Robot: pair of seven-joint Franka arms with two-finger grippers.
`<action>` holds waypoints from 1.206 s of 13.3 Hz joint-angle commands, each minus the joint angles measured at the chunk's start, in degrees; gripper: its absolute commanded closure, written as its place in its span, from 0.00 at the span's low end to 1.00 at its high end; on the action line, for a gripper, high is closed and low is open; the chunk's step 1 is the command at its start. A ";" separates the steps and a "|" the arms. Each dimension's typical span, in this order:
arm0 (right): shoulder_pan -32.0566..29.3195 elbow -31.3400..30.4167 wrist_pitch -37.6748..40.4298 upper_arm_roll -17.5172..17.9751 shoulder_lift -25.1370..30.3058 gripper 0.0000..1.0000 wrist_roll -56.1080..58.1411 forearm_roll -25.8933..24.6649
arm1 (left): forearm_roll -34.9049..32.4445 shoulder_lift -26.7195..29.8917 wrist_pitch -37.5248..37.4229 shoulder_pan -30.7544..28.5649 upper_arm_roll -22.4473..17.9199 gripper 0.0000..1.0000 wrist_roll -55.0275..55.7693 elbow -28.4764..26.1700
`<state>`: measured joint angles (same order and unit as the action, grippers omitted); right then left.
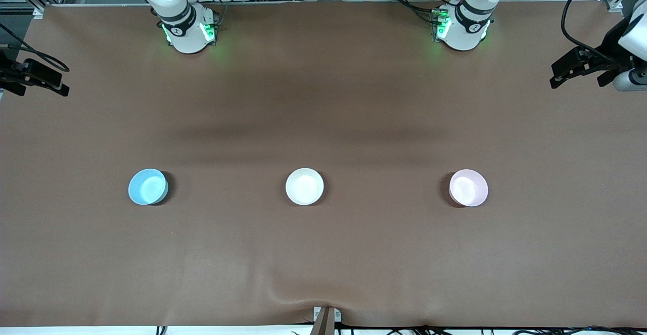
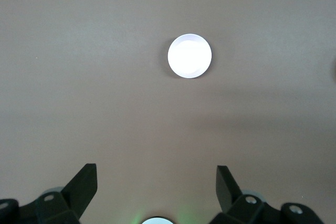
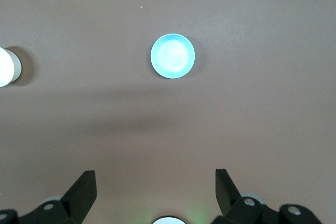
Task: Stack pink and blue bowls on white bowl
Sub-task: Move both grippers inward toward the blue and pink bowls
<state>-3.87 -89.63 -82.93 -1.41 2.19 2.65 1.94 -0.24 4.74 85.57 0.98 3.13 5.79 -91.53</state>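
Note:
Three small bowls stand upright in a row across the brown table. The blue bowl [image 1: 147, 186] [image 3: 172, 56] is toward the right arm's end. In the middle is the white bowl [image 1: 304, 186] [image 3: 4, 66]. The pink bowl [image 1: 468, 187] [image 2: 189, 56] sits toward the left arm's end and looks almost white in the left wrist view. Both arms wait raised high. My left gripper [image 2: 156, 167] [image 1: 577, 80] hangs open and empty, well above the table between its base and the pink bowl. My right gripper [image 3: 155, 171] [image 1: 43, 91] is open and empty too, high above the table with the blue bowl ahead.
The two arm bases [image 1: 188, 32] [image 1: 462, 29] glow green along the table's edge farthest from the front camera. The brown cloth [image 1: 323, 254] has a small wrinkle by a bracket [image 1: 326, 320] at the edge nearest the front camera. Wide gaps separate the bowls.

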 commanded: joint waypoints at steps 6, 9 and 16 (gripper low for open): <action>-0.70 0.51 0.84 0.62 -0.17 0.00 -0.63 -0.89 | 0.24 -1.93 -1.19 0.33 0.48 0.00 -1.30 0.56; -0.79 0.42 0.84 0.61 -0.26 0.00 -0.71 -0.89 | 0.07 -1.93 -1.11 0.25 0.39 0.00 -1.30 -0.05; -0.88 0.16 0.49 0.62 -1.57 0.00 -0.71 -0.89 | -0.55 -2.80 2.84 0.51 1.44 0.00 -1.22 -0.49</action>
<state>-3.88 -89.70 -82.69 -1.43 1.12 2.64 1.91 -0.24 2.36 87.28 1.50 4.06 5.70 -91.83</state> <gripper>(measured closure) 0.000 0.000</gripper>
